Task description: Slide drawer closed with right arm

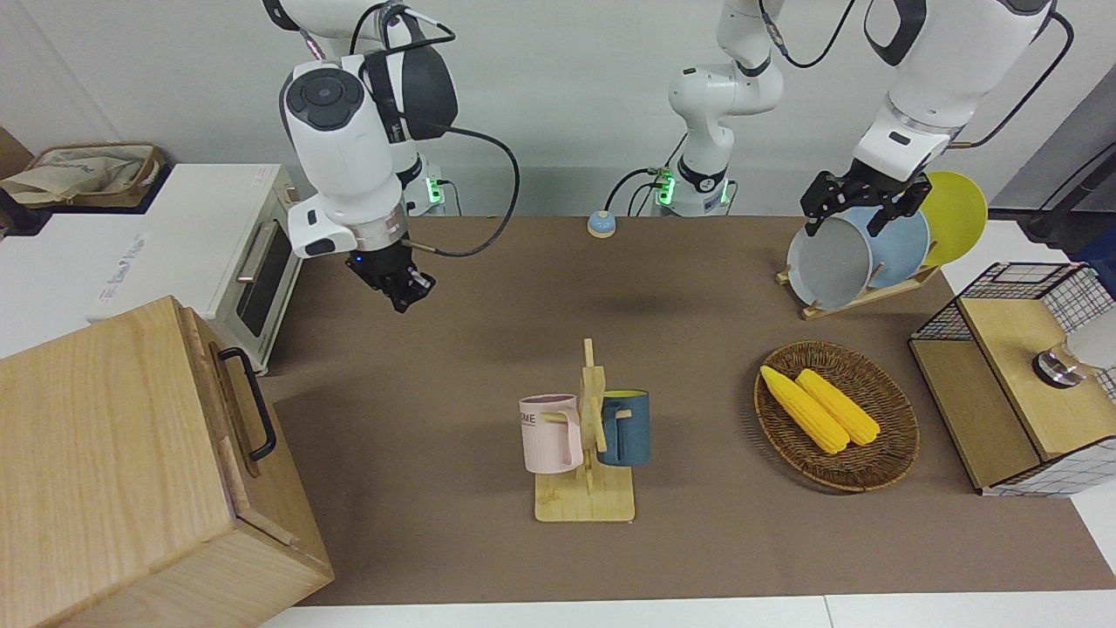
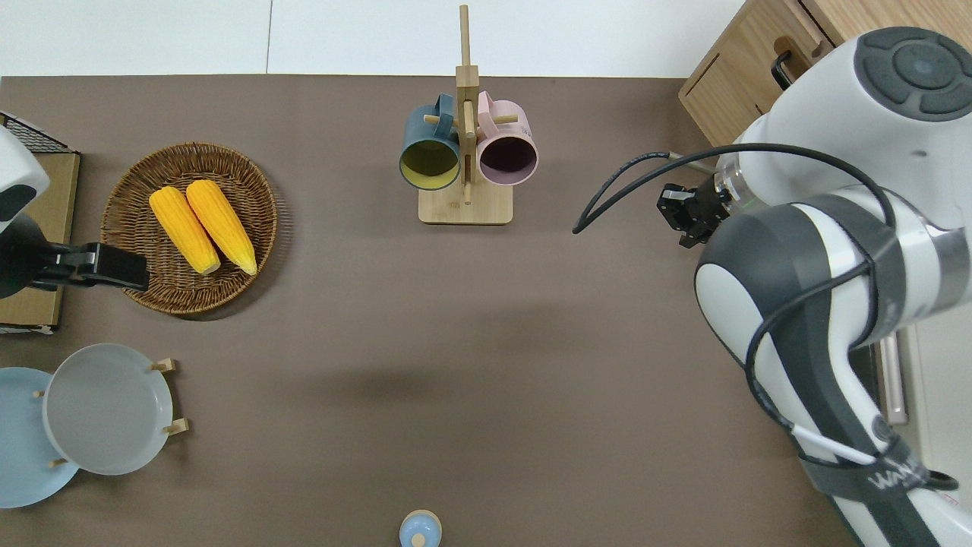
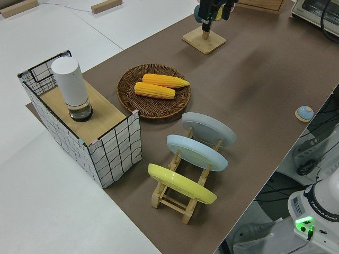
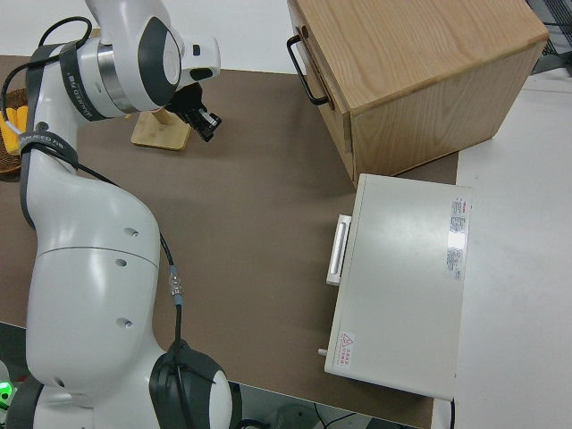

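The drawer (image 1: 234,410) is the top front panel of the pale-wood cabinet (image 1: 105,471) at the right arm's end of the table. It sits flush with the cabinet, and its black loop handle (image 1: 251,403) is free. The handle also shows in the overhead view (image 2: 781,70) and the right side view (image 4: 304,68). My right gripper (image 1: 410,295) is shut and empty, up in the air. In the overhead view (image 2: 678,220) it is over bare table between the cabinet and the mug rack, apart from the drawer. My left gripper (image 1: 844,225) is parked, open.
A white toaster oven (image 1: 253,262) stands beside the cabinet, nearer to the robots. A wooden mug rack (image 1: 586,436) with two mugs stands mid-table. A wicker basket (image 1: 889,453) of corn, a plate rack (image 1: 859,253), a wire-mesh box (image 1: 1020,375) and a small blue bell (image 1: 601,224) are also there.
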Robot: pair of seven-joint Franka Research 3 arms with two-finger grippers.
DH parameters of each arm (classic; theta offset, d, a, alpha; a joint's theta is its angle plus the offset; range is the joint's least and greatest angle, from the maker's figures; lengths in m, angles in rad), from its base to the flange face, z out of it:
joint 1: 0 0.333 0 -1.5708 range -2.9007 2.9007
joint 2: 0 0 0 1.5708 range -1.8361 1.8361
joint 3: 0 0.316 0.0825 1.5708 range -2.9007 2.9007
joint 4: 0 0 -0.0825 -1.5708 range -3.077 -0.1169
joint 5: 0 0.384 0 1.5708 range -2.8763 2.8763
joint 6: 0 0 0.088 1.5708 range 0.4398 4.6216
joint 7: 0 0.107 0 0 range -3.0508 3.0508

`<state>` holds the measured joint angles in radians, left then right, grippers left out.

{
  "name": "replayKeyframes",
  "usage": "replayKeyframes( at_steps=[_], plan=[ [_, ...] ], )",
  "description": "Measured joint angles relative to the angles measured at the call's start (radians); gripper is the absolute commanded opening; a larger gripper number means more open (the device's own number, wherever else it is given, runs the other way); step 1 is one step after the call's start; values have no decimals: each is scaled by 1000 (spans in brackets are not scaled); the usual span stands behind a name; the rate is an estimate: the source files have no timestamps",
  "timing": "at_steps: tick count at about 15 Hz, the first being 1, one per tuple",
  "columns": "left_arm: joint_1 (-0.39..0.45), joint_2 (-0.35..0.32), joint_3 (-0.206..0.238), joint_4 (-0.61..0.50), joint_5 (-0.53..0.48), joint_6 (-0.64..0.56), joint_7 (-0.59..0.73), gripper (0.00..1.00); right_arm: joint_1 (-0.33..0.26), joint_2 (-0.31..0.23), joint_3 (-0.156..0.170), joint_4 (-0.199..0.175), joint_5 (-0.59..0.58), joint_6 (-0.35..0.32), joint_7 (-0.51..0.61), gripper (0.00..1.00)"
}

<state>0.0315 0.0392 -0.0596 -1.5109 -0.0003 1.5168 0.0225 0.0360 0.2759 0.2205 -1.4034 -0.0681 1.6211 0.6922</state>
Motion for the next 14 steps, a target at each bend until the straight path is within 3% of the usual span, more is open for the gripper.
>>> replayKeyframes(
  at_steps=[5, 10, 11, 14],
  plan=[
    [0, 0, 0, 0, 0, 0, 0, 993, -5, -74, -18, -4, 0, -50, -256, 0],
    [0, 0, 0, 0, 0, 0, 0, 993, -23, -127, -23, -20, 1, -91, -343, 14],
    [0, 0, 0, 0, 0, 0, 0, 993, -29, -132, -22, -21, 1, -92, -361, 83],
    [0, 0, 0, 0, 0, 0, 0, 993, -47, -137, -22, -22, 28, -92, -390, 461]
  ],
)
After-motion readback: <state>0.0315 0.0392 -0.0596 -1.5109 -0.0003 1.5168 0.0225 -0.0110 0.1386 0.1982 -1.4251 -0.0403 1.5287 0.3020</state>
